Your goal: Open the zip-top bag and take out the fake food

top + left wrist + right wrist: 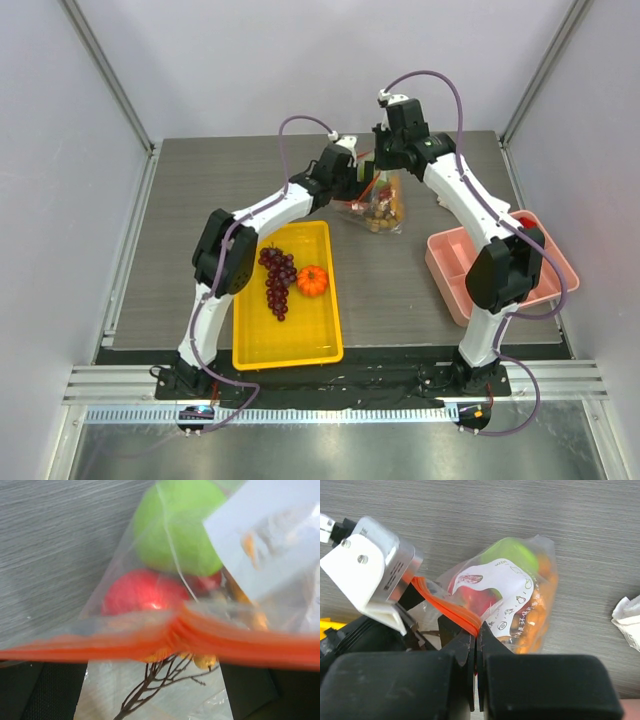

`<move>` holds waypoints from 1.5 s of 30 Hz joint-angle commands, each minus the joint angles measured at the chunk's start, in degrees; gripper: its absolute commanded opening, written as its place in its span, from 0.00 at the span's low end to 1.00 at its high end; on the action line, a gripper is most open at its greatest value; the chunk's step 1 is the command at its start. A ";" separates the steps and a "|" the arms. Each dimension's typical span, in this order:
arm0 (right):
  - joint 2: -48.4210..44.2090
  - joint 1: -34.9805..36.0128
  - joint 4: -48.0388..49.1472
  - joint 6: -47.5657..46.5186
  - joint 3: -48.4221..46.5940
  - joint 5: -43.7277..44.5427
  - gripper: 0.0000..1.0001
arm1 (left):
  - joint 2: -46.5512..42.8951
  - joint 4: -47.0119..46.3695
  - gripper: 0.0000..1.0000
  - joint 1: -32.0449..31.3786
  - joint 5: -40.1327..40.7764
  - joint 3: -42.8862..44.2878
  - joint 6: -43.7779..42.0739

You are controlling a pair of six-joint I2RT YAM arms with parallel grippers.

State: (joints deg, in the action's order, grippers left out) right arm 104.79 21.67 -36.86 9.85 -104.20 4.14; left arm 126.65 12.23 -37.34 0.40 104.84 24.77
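**A:** What's sitting closest to the arms?

**B:** The yellow tray (250, 345) is lying up front, with the grape bunch (278, 280) and the pumpkin (312, 281) resting in it. A pink tray (450, 272) is sitting off to the right.

**A:** And the bag?

**B:** The zip-top bag (384, 205) is hanging further back over the desk (200, 200), and the right fingers (460, 655) are pinching together on its orange strip. The left fingers (40, 692) are standing wide apart, with the strip running across between them. The plastic is showing the green apple (180, 525) and red apple (142, 592) inside. A white crumpled wad (627, 620) is lying nearby.
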 commanded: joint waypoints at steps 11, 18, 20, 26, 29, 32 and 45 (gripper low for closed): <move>-1.26 0.04 2.94 0.61 -0.21 1.74 0.01 | 10.37 -6.60 0.74 2.89 -3.47 1.69 8.26; -0.38 0.04 3.11 -1.05 0.40 4.64 0.01 | 3.79 -11.97 0.11 5.52 -8.66 -3.67 9.51; -0.20 -0.05 3.29 -1.93 0.75 5.87 0.01 | 0.29 -11.97 0.10 5.61 -9.36 -4.64 8.98; -0.47 -0.05 5.57 -2.90 3.48 7.99 0.01 | -6.23 -13.29 0.00 5.70 -12.62 -7.36 9.06; -0.56 -0.05 6.01 -2.90 4.27 9.21 0.02 | -8.87 -12.41 0.00 5.70 -13.50 -7.54 8.71; -0.64 -0.14 6.36 -3.60 3.92 11.32 0.01 | -11.07 -10.56 0.00 5.70 -15.16 -7.72 9.15; -0.55 -0.66 4.17 -3.17 -0.92 13.78 0.01 | -19.68 -30.15 0.00 6.67 -19.39 -22.57 5.37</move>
State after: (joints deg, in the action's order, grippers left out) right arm 105.89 21.45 -33.15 7.27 -101.78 14.90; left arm 111.92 -10.66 -30.94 -20.73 84.51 34.11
